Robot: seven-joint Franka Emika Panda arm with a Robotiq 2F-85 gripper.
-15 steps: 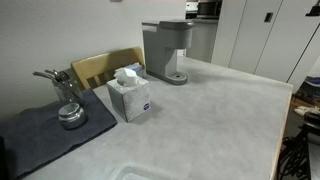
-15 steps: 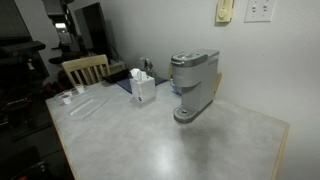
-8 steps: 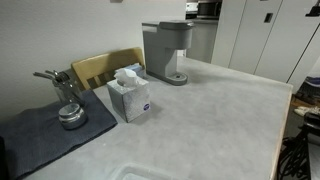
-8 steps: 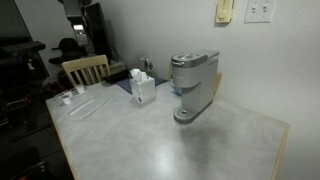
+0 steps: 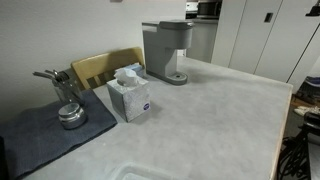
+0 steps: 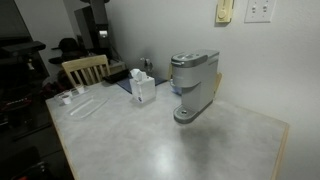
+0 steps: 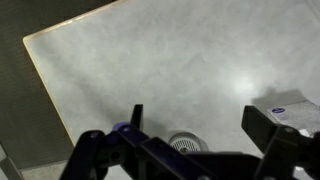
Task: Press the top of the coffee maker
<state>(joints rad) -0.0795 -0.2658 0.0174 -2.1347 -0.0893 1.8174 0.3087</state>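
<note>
Hovering, gripper [image 7: 176, 135] spread wide, I judge the coffee maker [image 6: 193, 85] rigid and stable; I'd press its flat top, not grasp.

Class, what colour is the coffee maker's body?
The coffee maker is grey, clearest in an exterior view.

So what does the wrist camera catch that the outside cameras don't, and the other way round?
Only the wrist view shows the claw, open, with nothing between its fingers. Only the exterior views show the whole coffee maker and a wooden chair, and in an exterior view a small metal pot on a dark mat. Both share the grey table and the white tissue box, though the wrist view catches only a corner of the box.
</note>
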